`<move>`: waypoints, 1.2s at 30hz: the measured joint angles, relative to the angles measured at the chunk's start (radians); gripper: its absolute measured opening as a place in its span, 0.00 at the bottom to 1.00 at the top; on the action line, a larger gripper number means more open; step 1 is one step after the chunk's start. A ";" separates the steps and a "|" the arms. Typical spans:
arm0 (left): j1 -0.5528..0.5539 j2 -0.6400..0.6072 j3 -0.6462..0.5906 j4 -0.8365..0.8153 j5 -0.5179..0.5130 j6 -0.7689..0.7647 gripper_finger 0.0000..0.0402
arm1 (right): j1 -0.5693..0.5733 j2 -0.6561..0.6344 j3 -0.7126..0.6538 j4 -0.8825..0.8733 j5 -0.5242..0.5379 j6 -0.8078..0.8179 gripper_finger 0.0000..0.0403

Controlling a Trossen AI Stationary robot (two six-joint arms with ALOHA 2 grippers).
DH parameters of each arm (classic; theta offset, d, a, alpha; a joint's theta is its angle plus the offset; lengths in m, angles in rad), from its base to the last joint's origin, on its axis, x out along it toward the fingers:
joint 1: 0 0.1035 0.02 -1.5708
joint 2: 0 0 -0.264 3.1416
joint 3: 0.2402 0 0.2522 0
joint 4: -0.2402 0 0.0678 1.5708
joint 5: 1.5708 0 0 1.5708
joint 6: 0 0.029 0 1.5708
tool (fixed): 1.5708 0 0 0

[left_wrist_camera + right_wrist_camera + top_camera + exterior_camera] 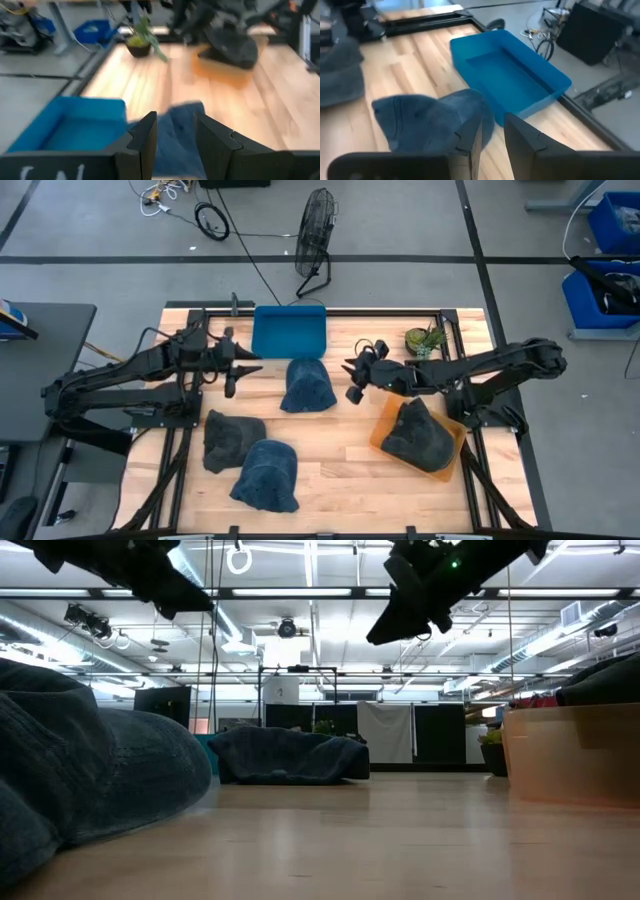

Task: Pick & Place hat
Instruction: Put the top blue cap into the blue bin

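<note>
Standing by the table, I see the left gripper above the wood near the far edge, just left of the blue tray, its fingers a narrow gap apart and holding nothing. Near the front edge lie a grey hat and a blue hat. In the middle, close to the tray, lies another blue hat. The right gripper hangs just right of it, fingers slightly apart and empty. I think this gripper should open wider, come down over the crown and close on a thick fold, not a thin edge. An orange tray near the right edge already holds a dark hat. I can see white lettering on the left gripper.
</note>
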 joint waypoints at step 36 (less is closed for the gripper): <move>0.000 0.200 -0.001 -0.131 -0.005 -0.129 0.33 | -0.105 0.235 0.007 0.288 -0.396 -0.193 0.23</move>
